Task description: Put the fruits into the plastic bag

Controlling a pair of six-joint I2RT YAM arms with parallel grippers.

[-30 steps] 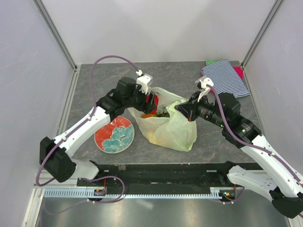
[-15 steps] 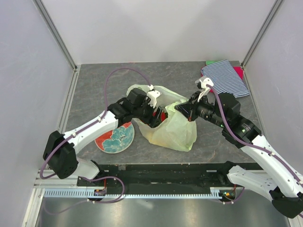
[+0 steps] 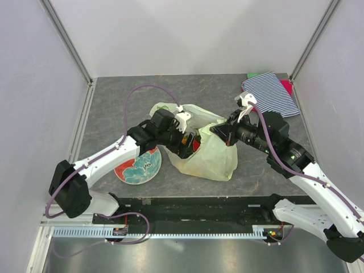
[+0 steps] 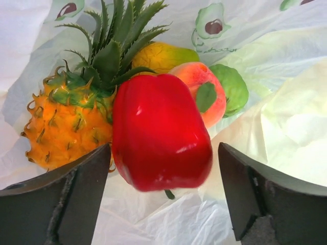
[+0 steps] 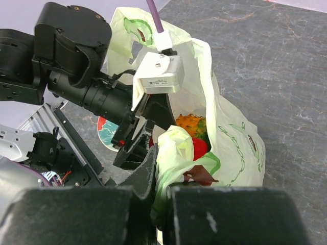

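The pale green plastic bag lies mid-table with its mouth facing left. My right gripper is shut on the bag's bunched rim and holds it up. My left gripper is inside the bag's mouth, its jaws open. A red pepper sits between the left fingers with a gap on each side, blurred. Behind it in the bag lie the orange pineapple, the mango, the peach and the green apple. The right wrist view also shows the pineapple and the pepper.
A red plate with a blue-white floral pattern lies left of the bag, under the left arm. A striped blue-white cloth lies at the back right corner. Grey walls close in the table on three sides.
My left gripper moved from the bag's back-left rim down into its mouth with the red pepper. Its jaws now stand apart from the pepper. The right arm has not moved.
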